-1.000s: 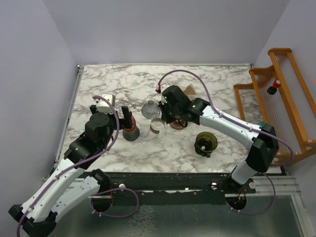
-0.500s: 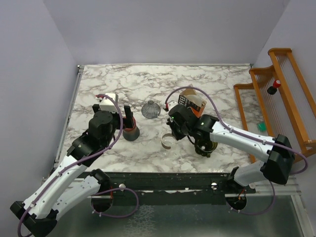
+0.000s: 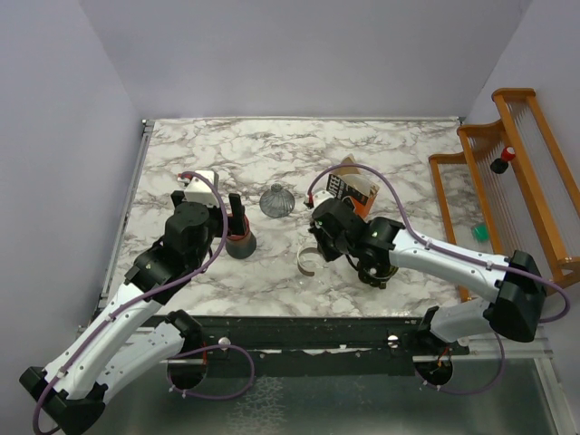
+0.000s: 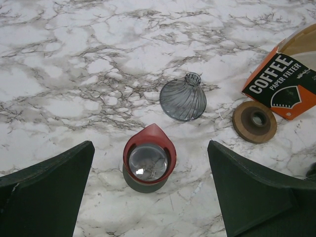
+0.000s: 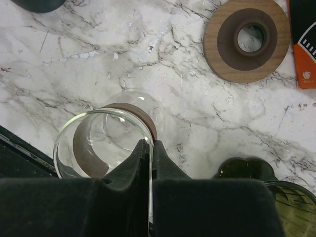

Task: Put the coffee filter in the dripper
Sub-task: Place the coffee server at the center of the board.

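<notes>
Over marble counter (image 5: 163,84), right claw (image 5: 149,146) clamped tight on rim of clear glass jar with brown collar (image 5: 81,148); left claw (image 4: 150,148) spread wide, empty, above red-lidded dark cup (image 4: 148,160); likely step: park jar upright, clear of neighbours, then release; white paper coffee filter not seen loose, probably inside orange-brown carton (image 4: 280,85); heading, long axis unknowable; grey ribbed glass dripper (image 4: 183,100) seems mouth-down, neck up.
</notes>
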### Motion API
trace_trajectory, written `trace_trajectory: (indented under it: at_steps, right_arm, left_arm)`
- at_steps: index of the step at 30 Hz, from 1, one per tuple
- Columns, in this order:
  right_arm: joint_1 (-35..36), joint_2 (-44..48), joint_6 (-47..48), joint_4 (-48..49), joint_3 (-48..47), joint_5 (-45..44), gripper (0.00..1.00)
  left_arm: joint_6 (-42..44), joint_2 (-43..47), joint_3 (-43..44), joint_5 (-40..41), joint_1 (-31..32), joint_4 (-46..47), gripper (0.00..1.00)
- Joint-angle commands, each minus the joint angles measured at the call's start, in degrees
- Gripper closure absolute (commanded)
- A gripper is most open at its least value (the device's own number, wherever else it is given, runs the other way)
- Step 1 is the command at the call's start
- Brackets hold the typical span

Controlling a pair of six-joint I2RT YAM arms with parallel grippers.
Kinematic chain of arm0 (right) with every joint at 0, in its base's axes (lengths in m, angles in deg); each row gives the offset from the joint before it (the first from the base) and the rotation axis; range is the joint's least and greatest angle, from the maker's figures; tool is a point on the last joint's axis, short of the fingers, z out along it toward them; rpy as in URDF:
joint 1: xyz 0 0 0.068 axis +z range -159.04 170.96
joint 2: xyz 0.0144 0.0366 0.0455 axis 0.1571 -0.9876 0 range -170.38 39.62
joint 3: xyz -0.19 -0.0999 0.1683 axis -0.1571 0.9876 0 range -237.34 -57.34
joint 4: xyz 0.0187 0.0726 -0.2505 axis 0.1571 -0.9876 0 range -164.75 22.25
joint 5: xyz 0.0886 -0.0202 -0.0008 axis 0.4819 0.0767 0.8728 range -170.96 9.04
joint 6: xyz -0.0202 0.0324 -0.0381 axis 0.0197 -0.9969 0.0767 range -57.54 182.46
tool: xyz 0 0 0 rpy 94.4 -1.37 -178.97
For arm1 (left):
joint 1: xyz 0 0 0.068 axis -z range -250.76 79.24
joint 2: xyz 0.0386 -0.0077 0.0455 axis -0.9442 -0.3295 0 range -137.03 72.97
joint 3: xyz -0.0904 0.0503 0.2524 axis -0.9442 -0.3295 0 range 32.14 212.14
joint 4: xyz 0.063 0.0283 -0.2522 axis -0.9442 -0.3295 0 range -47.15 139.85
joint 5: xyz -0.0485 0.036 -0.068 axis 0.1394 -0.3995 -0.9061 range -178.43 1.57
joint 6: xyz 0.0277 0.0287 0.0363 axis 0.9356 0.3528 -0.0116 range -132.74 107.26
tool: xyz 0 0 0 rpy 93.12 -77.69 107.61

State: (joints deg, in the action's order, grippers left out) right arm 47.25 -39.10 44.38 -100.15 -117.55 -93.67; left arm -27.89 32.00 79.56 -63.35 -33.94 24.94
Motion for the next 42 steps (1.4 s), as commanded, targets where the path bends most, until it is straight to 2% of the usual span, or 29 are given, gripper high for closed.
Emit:
trace_trajectory:
  at_steps: [1,7,16,22,30,42]
  right_arm:
    - [0.64,1.61,-1.59,1.92,0.46,-1.82,0.91]
    - [0.66,2.95,-2.36,0.51,-1.09,-3.47,0.68]
    - [0.66,8.7,-4.75,-8.4,-6.19,-8.98,0.49]
    - [0.62,12.33,-8.21,-16.31,-6.61,-14.97,0.4]
    - [0.66,13.08,-14.51,-21.05,-1.25,-15.41,0.36]
    - [0.62,9.77,-18.99,-20.14,5.43,-17.94,0.36]
  left_arm:
    - [-0.14,-0.13,-0.33,-0.21,-0.32,0.82,0.01]
    - [-0.05,-0.1,-0.38,-0.14,-0.36,0.82,0.01]
    - [0.04,0.41,-0.48,-0.12,-0.34,0.74,0.01]
    - [0.06,0.43,-0.39,-0.27,-0.34,0.83,0.01]
    - [0.43,0.6,-0.31,0.14,-0.34,0.82,0.01]
    - [0.65,0.96,-0.4,-0.41,-0.34,0.83,0.01]
